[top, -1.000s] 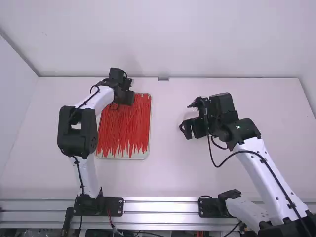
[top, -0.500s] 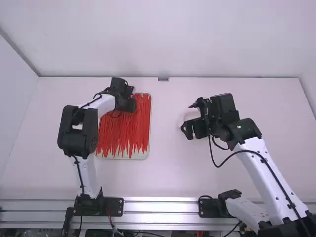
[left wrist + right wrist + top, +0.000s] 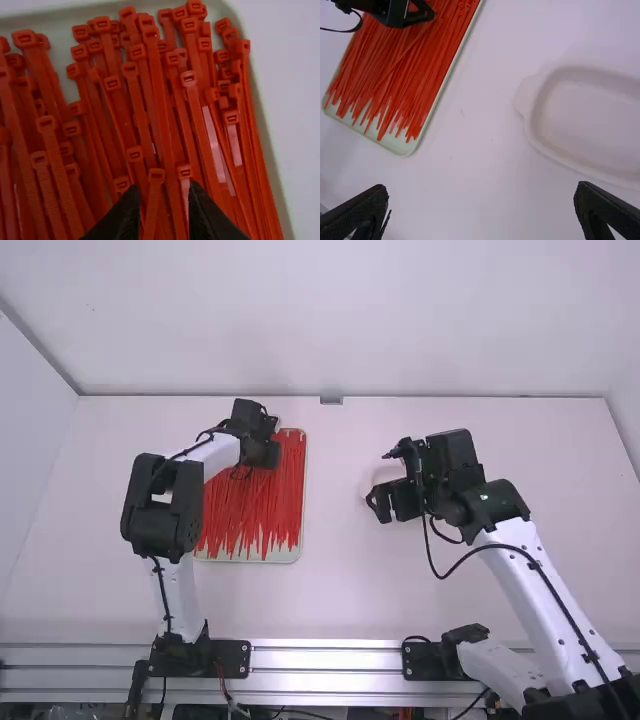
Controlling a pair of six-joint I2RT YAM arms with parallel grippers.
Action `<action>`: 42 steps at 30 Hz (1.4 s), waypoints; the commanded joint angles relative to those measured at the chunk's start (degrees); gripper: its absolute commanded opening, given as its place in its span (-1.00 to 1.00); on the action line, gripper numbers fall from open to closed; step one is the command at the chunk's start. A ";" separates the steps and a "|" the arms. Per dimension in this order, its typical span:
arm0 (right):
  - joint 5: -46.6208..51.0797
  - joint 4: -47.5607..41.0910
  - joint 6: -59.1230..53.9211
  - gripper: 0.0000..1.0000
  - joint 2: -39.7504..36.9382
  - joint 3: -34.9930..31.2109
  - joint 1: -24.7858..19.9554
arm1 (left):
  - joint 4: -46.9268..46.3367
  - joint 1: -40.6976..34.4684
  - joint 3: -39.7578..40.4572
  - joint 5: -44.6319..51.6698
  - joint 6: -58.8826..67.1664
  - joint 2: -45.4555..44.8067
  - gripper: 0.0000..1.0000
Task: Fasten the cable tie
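- White table (image 3: pixel 330 580) carries a pale tray (image 3: pixel 250 558) of red cable ties (image 3: pixel 255 505), their long axes running 12 to 6 o'clock with the heads at 12.
- Left gripper (image 3: pixel 163 187) sits low over the tray's 12 o'clock end. Its fingers are narrowly spread astride one tie (image 3: pixel 156 176), seemingly not yet pinching.
- Right gripper (image 3: pixel 480 190) hovers wide open with the tray at its 9 o'clock, so the left arm is nearer.

This is a robot lab or test cell. The left arm (image 3: pixel 160 505) and the right arm (image 3: pixel 530 570) stand bolted on an aluminium rail (image 3: pixel 320 652) along the near edge of a white table (image 3: pixel 350 560). Plain white walls (image 3: pixel 320 310) close the far and left edges. Black cables (image 3: pixel 429 550) hang on the arms, and a tray (image 3: pixel 250 558) holds many identical red cable ties (image 3: pixel 255 500).
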 commanded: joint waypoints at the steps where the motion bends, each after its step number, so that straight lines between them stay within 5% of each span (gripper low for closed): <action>1: -0.33 -0.11 0.63 0.99 0.28 1.57 -0.11 | 0.00 -0.13 -0.68 -1.97 -0.22 0.85 -0.45; 42: -0.15 0.42 0.76 0.99 0.28 1.57 -0.13 | 3.04 -0.48 0.76 -0.35 -0.02 4.55 -0.59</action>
